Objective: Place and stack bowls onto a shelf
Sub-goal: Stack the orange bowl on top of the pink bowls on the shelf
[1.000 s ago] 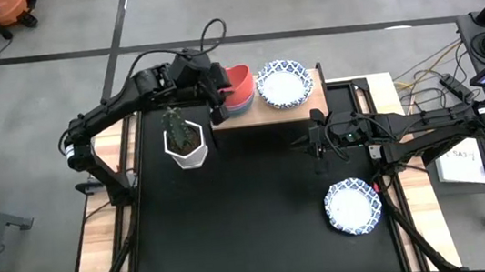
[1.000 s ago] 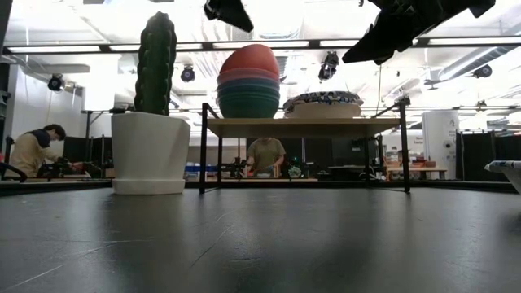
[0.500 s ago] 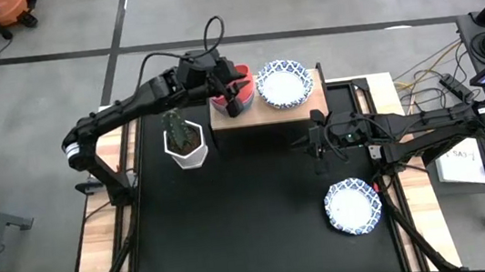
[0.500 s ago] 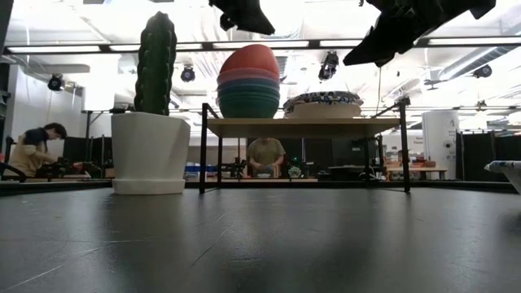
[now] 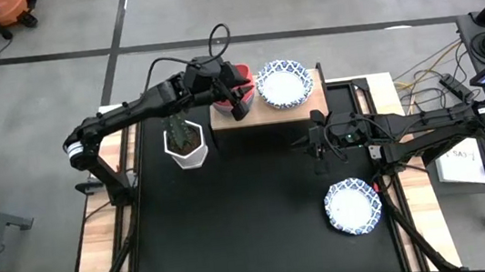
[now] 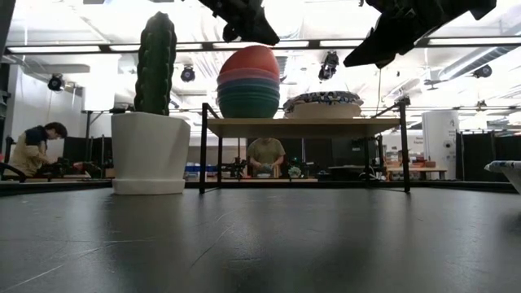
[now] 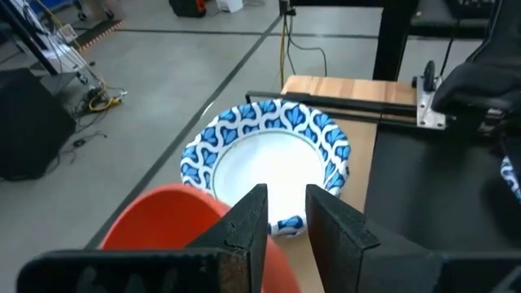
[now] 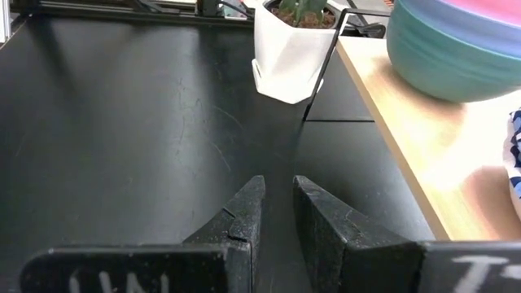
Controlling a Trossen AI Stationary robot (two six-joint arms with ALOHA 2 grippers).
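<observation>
- Nearest the front edge of the black table (image 5: 236, 237), on its right side, one patterned bowl (image 5: 353, 207) sits alone, white inside facing up, with nothing touching it.
- Above the table's right half, between that bowl and the shelf, the right gripper (image 5: 309, 144) hangs in the air. In the right wrist view its two dark fingers (image 8: 240, 213) stand a narrow slit apart with nothing between them, over bare tabletop.
- Farther back on the left stands a white pot (image 5: 185, 148) with a green cactus (image 6: 155, 63), just beside the shelf's left end.
- The shelf (image 5: 263, 113), a light-wood top on thin black legs, stands at the table's back edge.
- On its left end is a stack of plain bowls (image 6: 248, 83) right way up: green at the bottom, then blue, pink, and red on top.
- On its right end rests a stack of patterned bowls (image 5: 284, 84), right way up, close beside the plain stack.
- The left gripper (image 5: 237, 101) hovers just over the red bowl on top of the plain stack. In the left wrist view its fingers (image 7: 248, 218) are a small gap apart, clamped on nothing, pointing toward the patterned bowls.
- Beyond the table, in the low view, one person (image 6: 264, 155) sits behind the shelf and another person (image 6: 32, 149) at far left.
</observation>
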